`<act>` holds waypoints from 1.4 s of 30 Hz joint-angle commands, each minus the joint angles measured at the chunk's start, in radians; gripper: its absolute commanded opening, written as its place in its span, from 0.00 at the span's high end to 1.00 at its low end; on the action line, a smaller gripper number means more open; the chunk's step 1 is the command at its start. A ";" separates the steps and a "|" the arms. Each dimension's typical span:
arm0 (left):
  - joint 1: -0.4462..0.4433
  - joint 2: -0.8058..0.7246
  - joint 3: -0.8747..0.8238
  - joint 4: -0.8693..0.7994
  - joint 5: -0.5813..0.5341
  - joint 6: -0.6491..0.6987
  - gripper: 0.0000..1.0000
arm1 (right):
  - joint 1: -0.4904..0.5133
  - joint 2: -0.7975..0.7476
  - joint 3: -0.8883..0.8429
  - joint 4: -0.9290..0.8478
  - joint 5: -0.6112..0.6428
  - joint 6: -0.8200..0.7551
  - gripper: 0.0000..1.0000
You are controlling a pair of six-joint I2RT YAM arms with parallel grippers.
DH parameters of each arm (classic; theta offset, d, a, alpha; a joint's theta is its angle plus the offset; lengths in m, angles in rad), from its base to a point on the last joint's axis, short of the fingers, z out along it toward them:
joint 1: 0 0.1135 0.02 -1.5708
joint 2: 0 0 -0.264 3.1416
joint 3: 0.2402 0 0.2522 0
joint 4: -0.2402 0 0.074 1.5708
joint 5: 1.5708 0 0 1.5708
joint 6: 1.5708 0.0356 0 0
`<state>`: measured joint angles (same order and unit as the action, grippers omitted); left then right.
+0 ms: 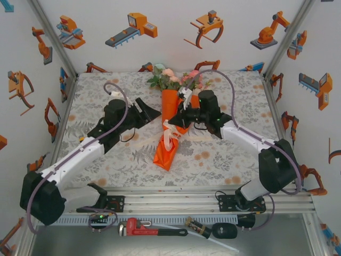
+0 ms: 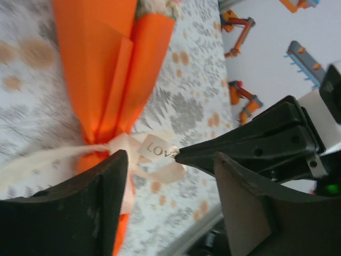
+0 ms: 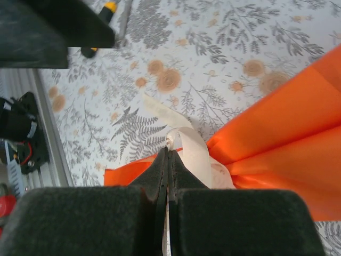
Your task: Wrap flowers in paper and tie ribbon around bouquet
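Note:
The bouquet lies flat mid-table, its flowers [image 1: 173,79] at the far end and the orange paper [image 1: 169,102] tapering toward me. The cream ribbon [image 1: 170,136] is wound round the cone's narrow waist. My right gripper [image 1: 173,124] is shut on a loop of the ribbon [image 3: 194,152], held up above the paper [image 3: 287,128]. In the left wrist view the printed ribbon [image 2: 153,149] is pinched in the right gripper's black tip, clear of the paper [image 2: 106,64]. My left gripper [image 1: 154,113] stands open just left of the cone. Its jaws [image 2: 170,160] are apart with nothing between them.
The floral tablecloth [image 1: 224,154] covers the table between white walls with orange robot stickers. In front of the near rail lie a red pipe wrench [image 1: 144,228] and other small tools [image 1: 205,230]. The right arm [image 1: 250,141] reaches in from the right.

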<state>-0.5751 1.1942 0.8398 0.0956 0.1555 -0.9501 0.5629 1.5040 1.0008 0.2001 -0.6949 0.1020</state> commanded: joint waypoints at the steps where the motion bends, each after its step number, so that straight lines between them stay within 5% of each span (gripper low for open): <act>1: 0.001 0.042 0.048 -0.020 0.098 -0.269 0.46 | 0.011 -0.047 -0.005 0.105 -0.050 -0.079 1.00; 10: 0.002 0.078 0.027 -0.035 0.070 -0.410 0.43 | 0.029 -0.017 0.010 0.129 -0.065 -0.108 1.00; 15: -0.002 0.122 0.025 -0.016 0.097 -0.446 0.51 | 0.040 -0.010 0.011 0.142 -0.066 -0.116 1.00; 21: -0.004 0.140 0.008 0.027 0.068 -0.473 0.82 | 0.051 -0.007 0.009 0.132 -0.065 -0.122 1.00; 24: -0.005 0.139 0.008 0.023 0.039 -0.463 1.00 | 0.059 -0.010 0.001 0.119 0.001 -0.089 0.79; 26: -0.004 0.141 0.011 0.021 0.017 -0.440 1.00 | 0.067 -0.034 -0.019 0.112 0.112 -0.035 0.59; 30: -0.004 0.155 0.018 0.006 -0.018 -0.407 1.00 | 0.087 -0.130 -0.055 0.012 0.343 0.105 0.56; 34: -0.005 0.170 0.024 0.002 -0.033 -0.377 1.00 | 0.163 -0.258 -0.171 -0.059 0.551 0.310 0.64; 39: -0.007 0.191 0.054 0.043 0.023 -0.327 1.00 | 0.241 -0.328 -0.288 -0.005 0.609 0.342 0.69; 42: -0.027 0.181 0.079 -0.034 0.002 -0.251 0.84 | 0.241 -0.299 -0.256 -0.016 0.629 0.273 0.79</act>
<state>-0.5846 1.3838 0.8703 0.0940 0.1570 -1.2819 0.8047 1.1923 0.7288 0.1753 -0.1505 0.3801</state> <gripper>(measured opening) 0.141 0.224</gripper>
